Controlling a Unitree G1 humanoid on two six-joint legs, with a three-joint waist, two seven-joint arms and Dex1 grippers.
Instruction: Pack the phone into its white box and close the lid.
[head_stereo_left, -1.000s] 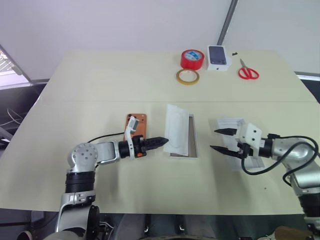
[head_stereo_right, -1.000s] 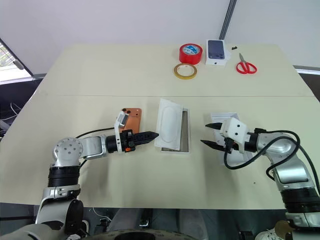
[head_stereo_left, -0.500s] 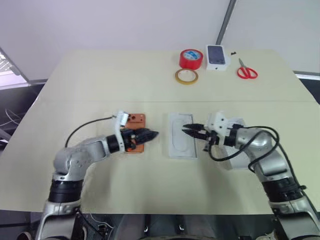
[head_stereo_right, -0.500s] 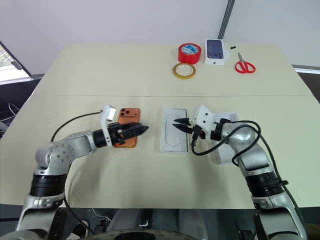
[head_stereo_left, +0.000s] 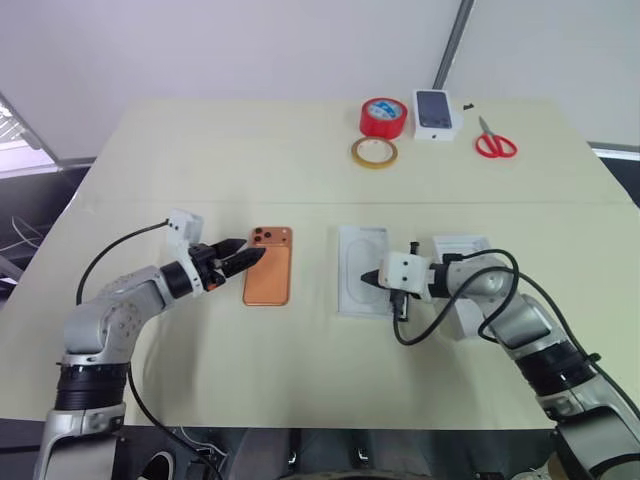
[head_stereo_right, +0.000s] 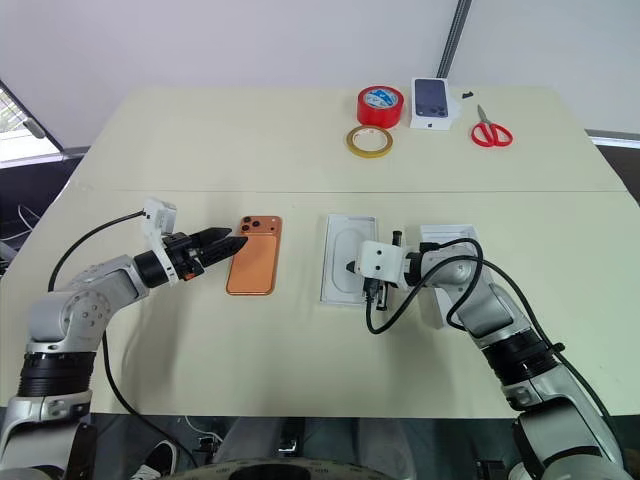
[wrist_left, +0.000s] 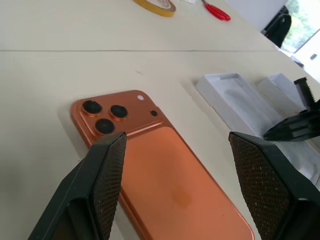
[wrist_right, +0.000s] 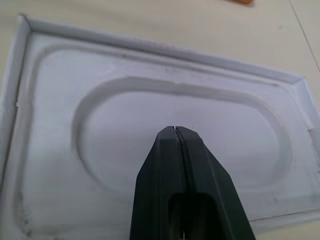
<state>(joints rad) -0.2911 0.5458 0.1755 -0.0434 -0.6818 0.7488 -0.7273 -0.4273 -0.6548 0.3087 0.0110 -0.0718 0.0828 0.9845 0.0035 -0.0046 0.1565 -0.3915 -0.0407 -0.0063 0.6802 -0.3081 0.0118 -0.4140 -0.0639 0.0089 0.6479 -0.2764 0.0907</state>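
Insert (head_stereo_left: 364, 268) now flat in box | phone (head_stereo_left: 269, 273) orange, lenses up

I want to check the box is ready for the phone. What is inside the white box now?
A white insert with an oval recess lies in the white box, covering its floor. Anything beneath the insert is hidden.

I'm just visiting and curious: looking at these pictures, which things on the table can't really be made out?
- The lid: in the eye views, the right arm and its cable cross it, so its middle and right side are partly hidden.
- The white box: the insert with its oval recess covers its floor.
- The phone: in the left wrist view, its lower end is cut off by the picture's edge.
- The small black bits near the scissors: too small to identify.
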